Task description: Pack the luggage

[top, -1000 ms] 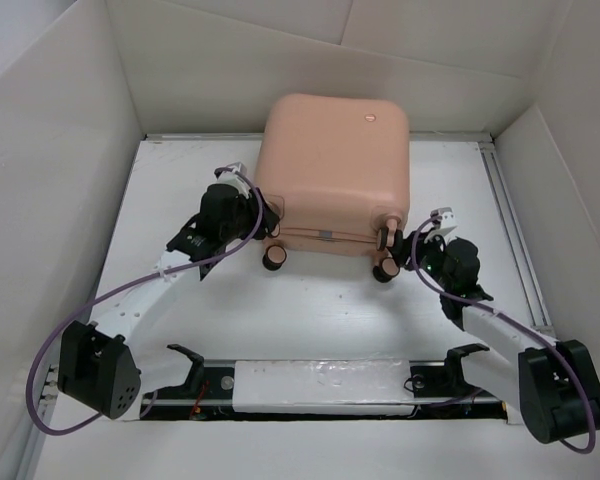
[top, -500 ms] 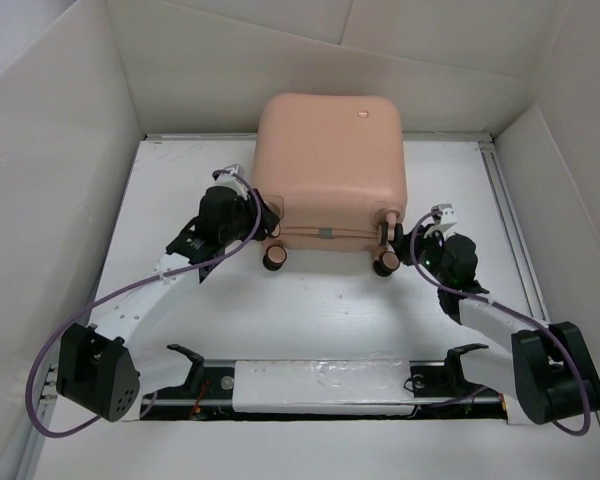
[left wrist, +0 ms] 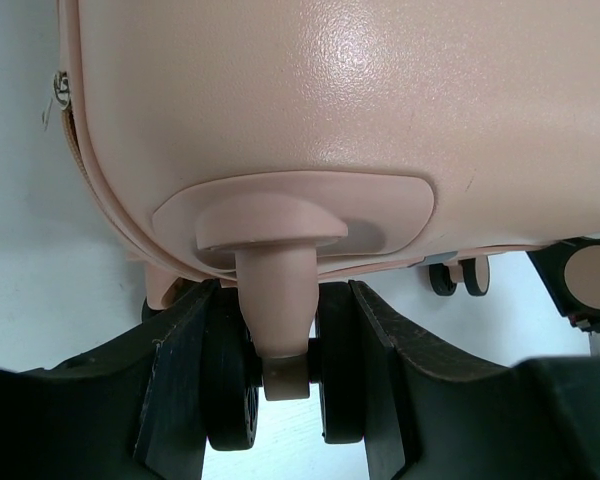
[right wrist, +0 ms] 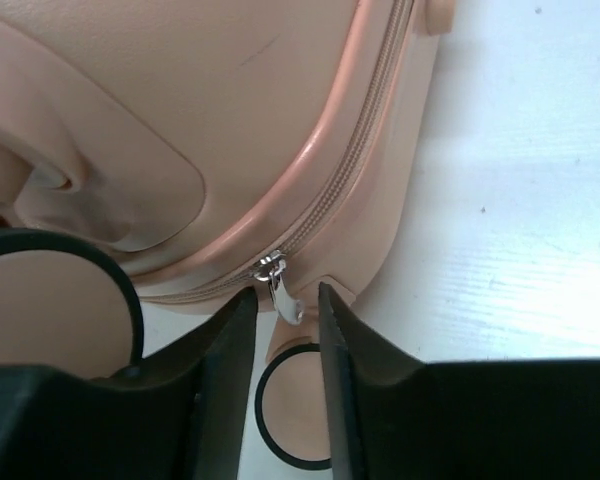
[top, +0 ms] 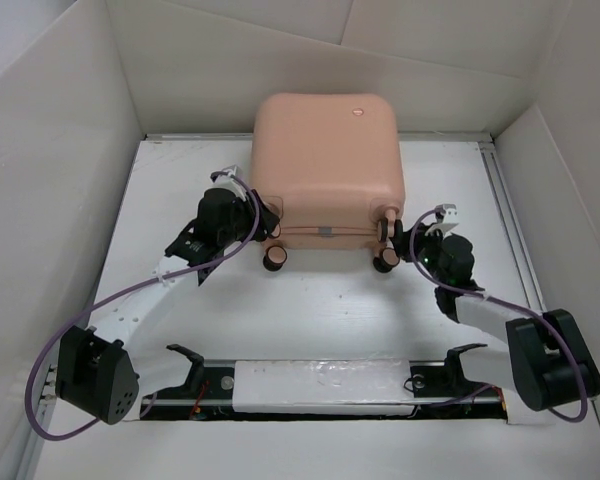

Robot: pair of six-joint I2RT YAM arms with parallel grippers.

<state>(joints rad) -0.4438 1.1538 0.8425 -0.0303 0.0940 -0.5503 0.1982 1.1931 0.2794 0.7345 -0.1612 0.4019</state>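
The peach-pink luggage (top: 325,160) lies closed on the white table, wheels toward me, its round emblem (top: 357,112) on top. My left gripper (top: 263,232) is at its near left corner. In the left wrist view the gripper (left wrist: 283,370) is shut on a black twin wheel (left wrist: 230,385), below the shell (left wrist: 330,100). My right gripper (top: 405,240) is at the near right corner. In the right wrist view the gripper (right wrist: 285,310) is narrowly open, with the silver zipper pull (right wrist: 283,295) hanging between the fingers, clear of both. The lining is hidden.
White walls (top: 50,150) box in the table on the left, back and right. A metal rail (top: 505,210) runs along the right side. A white bar with black brackets (top: 320,380) lies at the near edge. Two more wheels (top: 276,258) face me.
The luggage has shifted a little left and away from me. My right gripper has followed it in toward the near right corner. The left gripper has kept its hold on the wheel.
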